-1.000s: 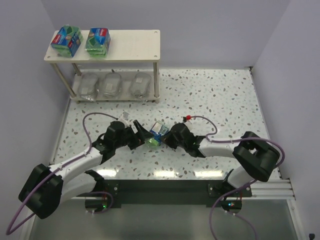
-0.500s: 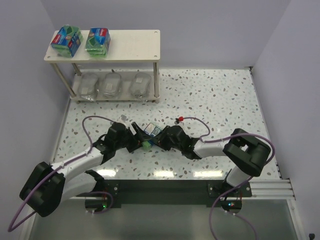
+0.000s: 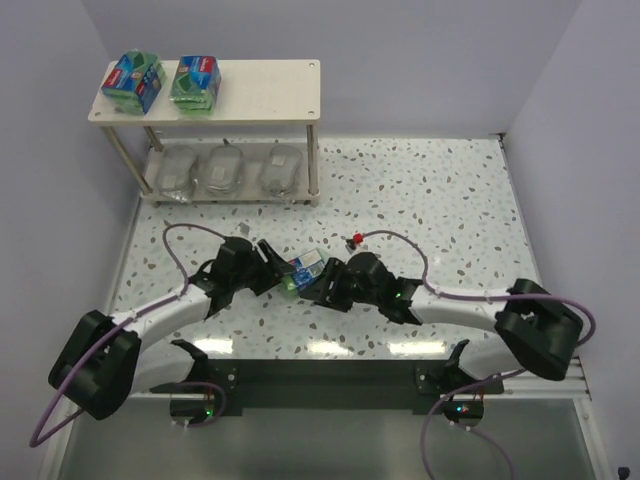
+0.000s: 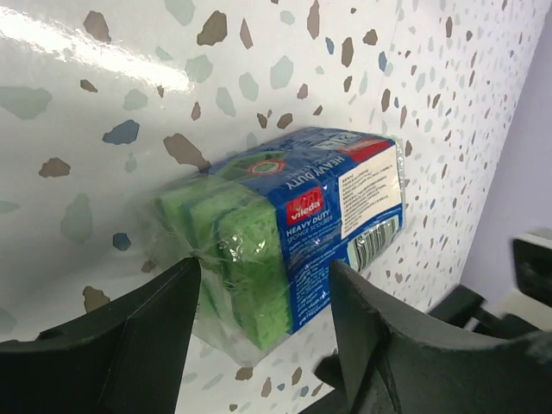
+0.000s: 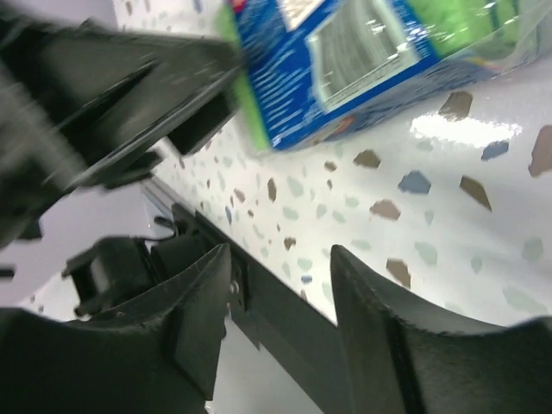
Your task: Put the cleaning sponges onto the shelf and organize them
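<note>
So the last green pack (image 4: pixel 293 224) isn't on the shelf (image 3: pixel 312 120) yet. It's down on the speckled desk (image 3: pixel 430 190), right in the middle, between the two arms and well apart from the rack.

The left fingers (image 4: pixel 147 336) sit one on each side of it, label facing up, and both look like they're at the clear wrap. I honestly can't tell if they've clamped down or are just bracketing it. The right fingers (image 5: pixel 198 319) are spread with nothing between them. The pack is out past their tips, so that arm isn't holding anything.

Why it's set up like this, my guess: the shelf is at the far left corner, so it's the left arm's reach, and the pack sits where both arms meet. Looks like a pass from one side to the other.

The sorting so far makes sense too. Two green packs (image 3: pixel 133 82) stand side by side at the left end of the top board (image 3: pixel 260 90), which leaves bare wood to their right for this one. The three silvery scourers (image 3: pixel 224 168) are lined up on the lower board. Greens on top, scourers below, one green left to go.
</note>
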Motion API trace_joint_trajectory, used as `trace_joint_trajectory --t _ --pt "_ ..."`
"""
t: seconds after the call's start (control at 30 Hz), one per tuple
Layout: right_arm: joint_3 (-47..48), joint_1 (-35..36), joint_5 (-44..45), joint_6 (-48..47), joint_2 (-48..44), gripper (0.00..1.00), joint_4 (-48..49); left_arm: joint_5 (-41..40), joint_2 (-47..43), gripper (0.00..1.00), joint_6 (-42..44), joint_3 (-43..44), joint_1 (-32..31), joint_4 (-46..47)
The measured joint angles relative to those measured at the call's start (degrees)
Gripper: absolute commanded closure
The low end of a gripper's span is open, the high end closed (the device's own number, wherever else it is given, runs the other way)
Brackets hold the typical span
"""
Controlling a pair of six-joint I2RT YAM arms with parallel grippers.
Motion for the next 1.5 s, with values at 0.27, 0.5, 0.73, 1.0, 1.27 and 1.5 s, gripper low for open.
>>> trace_joint_trajectory --t 0.27,0.5,0.73,1.0,1.27,1.5 --pt "0.2 0.0 1.3 -7.6 -17.2 0.42 -15.0 2.2 8.4 0.65 3.1 4.4 0.0 2.2" --pt "0.0 0.0 3.7 -9.7 -24.0 0.42 -25.0 4.1 10.4 1.00 5.0 5.8 0.0 3.7" --pt "2.0 -0.1 8.7 -11.8 -32.9 0.40 -36.6 6.5 4.3 1.00 5.6 5.8 0.0 1.8" --pt "8.9 -0.2 18.3 -13.5 -43.1 0.36 -51.3 10.6 -8.2 1.00 3.9 11.6 0.0 -0.6" --pt "12.0 -0.4 25.4 -13.9 -48.9 0.40 -59.6 4.6 -7.2 1.00 2.4 37.9 0.0 -3.9" --pt "12.0 -0.4 26.5 -13.9 -49.0 0.40 -61.6 -16.8 0.7 1.00 -2.2 56.0 0.0 -8.2"
